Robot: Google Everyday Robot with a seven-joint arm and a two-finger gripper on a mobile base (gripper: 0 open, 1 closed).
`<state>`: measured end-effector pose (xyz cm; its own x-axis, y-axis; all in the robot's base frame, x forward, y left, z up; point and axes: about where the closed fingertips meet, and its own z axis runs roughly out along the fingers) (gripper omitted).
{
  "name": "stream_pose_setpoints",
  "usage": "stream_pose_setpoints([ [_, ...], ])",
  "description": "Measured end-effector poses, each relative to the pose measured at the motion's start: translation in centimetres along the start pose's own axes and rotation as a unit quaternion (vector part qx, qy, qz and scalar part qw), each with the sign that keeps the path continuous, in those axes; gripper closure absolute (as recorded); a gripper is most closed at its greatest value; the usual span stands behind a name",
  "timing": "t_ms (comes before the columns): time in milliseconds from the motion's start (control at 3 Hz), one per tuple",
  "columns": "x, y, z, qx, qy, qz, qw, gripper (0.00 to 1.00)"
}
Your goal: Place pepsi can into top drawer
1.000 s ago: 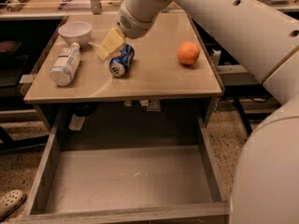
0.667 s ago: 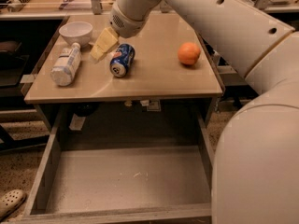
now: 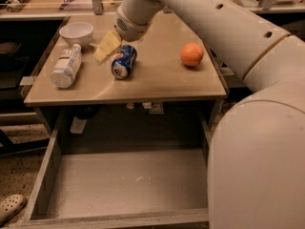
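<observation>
Hovering low over the tabletop (image 3: pixel 157 87), upper middle of the frame, with the tool (image 3: pixel 106 47) tilted down and leftward, tip just beside the upper end of the pepsi can (image 3: pixel 124 61). Cannot tell whether spread apart or drawn together; clamped on nothing. Cannot tell either whether touching the can or merely close to it.

Moving outward to the can: lying on its side on the tabletop, silver end toward the lower left, between the white bottle (image 3: pixel 66 66) at left and the orange (image 3: pixel 192 54) at right, with the white bowl (image 3: pixel 76 32) beyond the bottle toward the upper left. Not lifted, and not in the top drawer (image 3: pixel 119 185), pulled out across the lower half of the frame, pale bottom showing nothing on it as far as visible.

Comparing with a second ago: has slid the tool a little leftward off the can's top, then held about there. Has left the can in the same spot at the same angle, and bottle, bowl and orange in place. Has swung the arm (image 3: pixel 214 18) round, now filling the right and lower right of the frame with far more white bulk and hiding the drawer's right side.

Judging from that: no grasp yet, only repositioning beside the can. Still needs to close on the can, lift it past the tabletop's front edge, and lower it into the drawer below.
</observation>
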<state>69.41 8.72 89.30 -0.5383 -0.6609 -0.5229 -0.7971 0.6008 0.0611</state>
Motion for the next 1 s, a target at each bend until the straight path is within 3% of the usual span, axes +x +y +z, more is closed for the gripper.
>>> stream_pose_setpoints([
  [1000,0.7,-3.4,3.7,-0.01,0.017,0.065,0.9977,0.0],
])
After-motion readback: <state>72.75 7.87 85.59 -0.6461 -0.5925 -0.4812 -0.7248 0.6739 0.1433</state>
